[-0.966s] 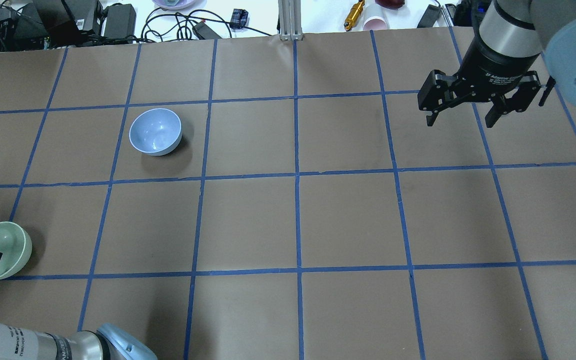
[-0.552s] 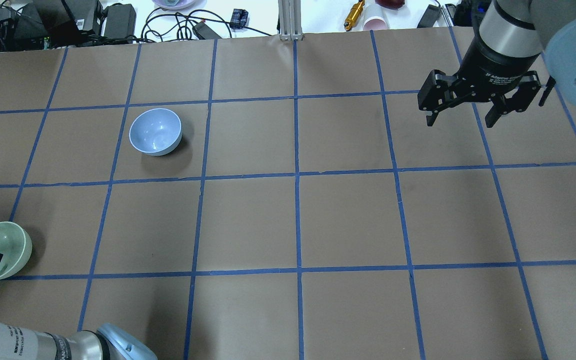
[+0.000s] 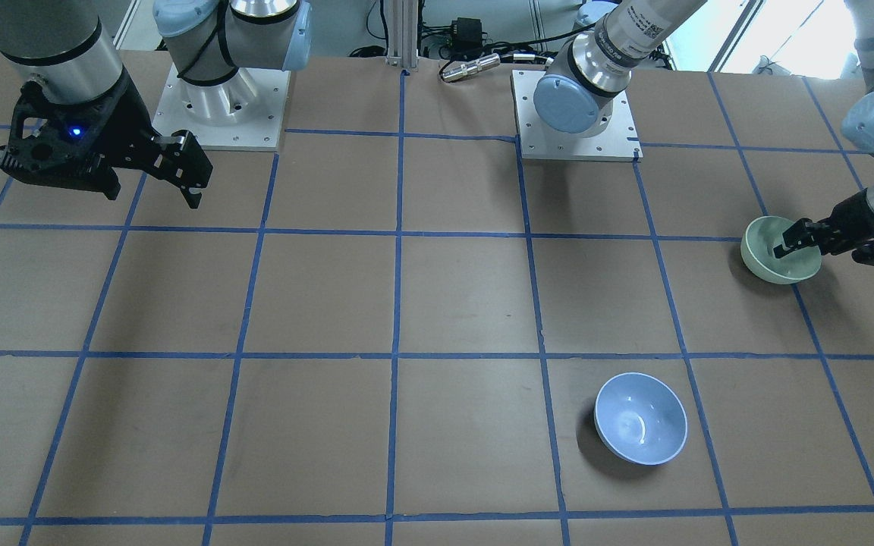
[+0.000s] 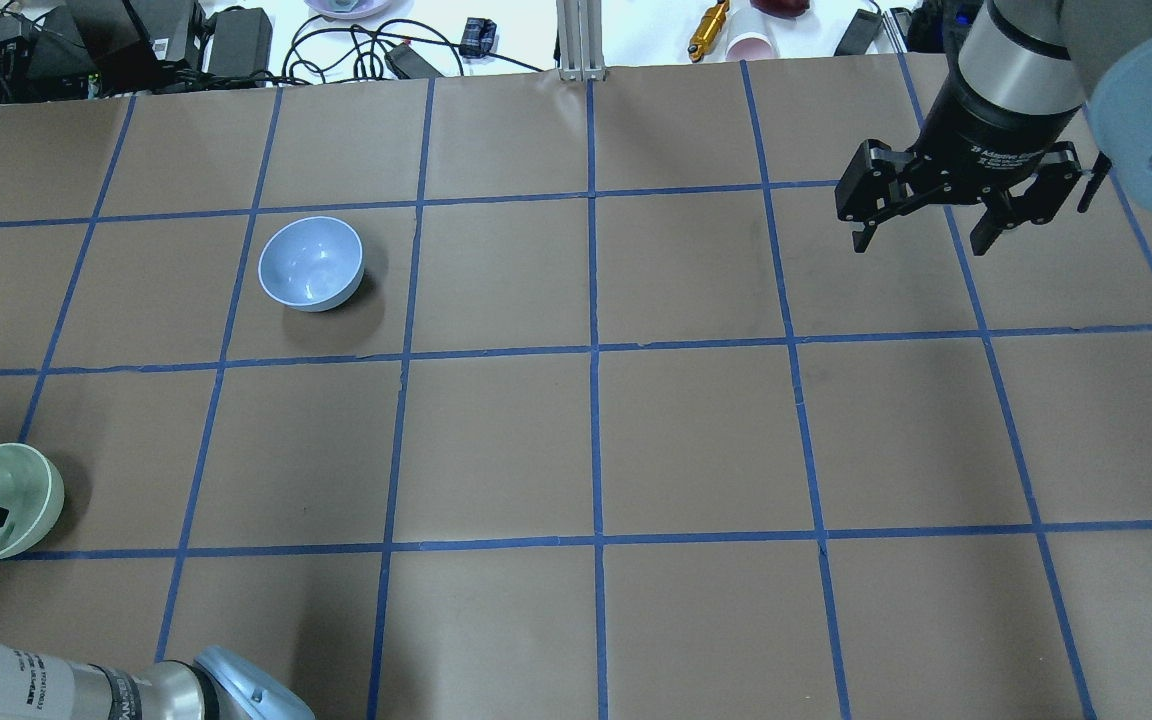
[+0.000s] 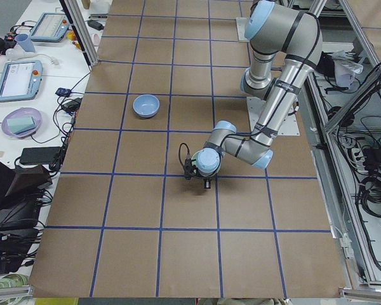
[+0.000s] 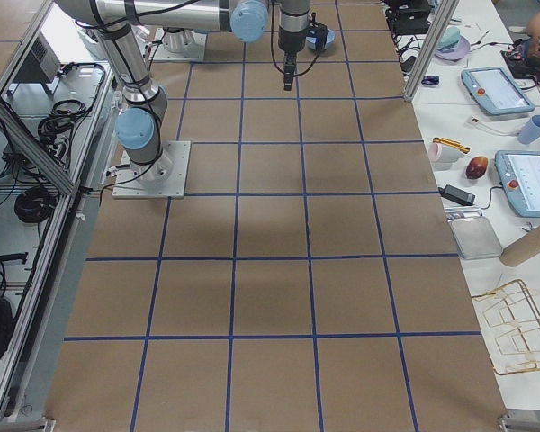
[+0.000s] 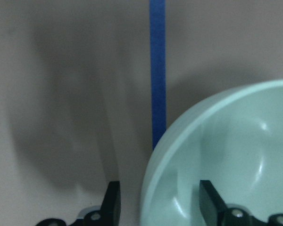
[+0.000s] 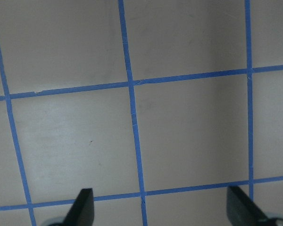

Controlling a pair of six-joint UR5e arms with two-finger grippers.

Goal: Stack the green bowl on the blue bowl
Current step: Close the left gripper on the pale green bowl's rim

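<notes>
You have the left gripper (image 7: 160, 194) straddling the rim of the green bowl (image 7: 236, 150): one finger sits inside and one outside, and the jaws are part-open. A strip of table (image 7: 61, 94) shows between the outer finger and the bowl wall, so nothing is pinched yet. Close gently and squarely on that rim, because a glossy wall is likely to slip or tip if the pinch lands shallow. Check that the bowl hangs level before you carry it. It stands upright, well apart from the blue bowl (image 4: 311, 263), nearer the robot and further to the robot's left of it. The blue bowl is upright too, mouth up and clear to receive. Both bowls are empty, so nothing can spill and the green one should nest cleanly if you lower it centred. The right gripper (image 4: 921, 245) hangs spread wide and empty, well apart from the blue bowl on the robot's right side
</notes>
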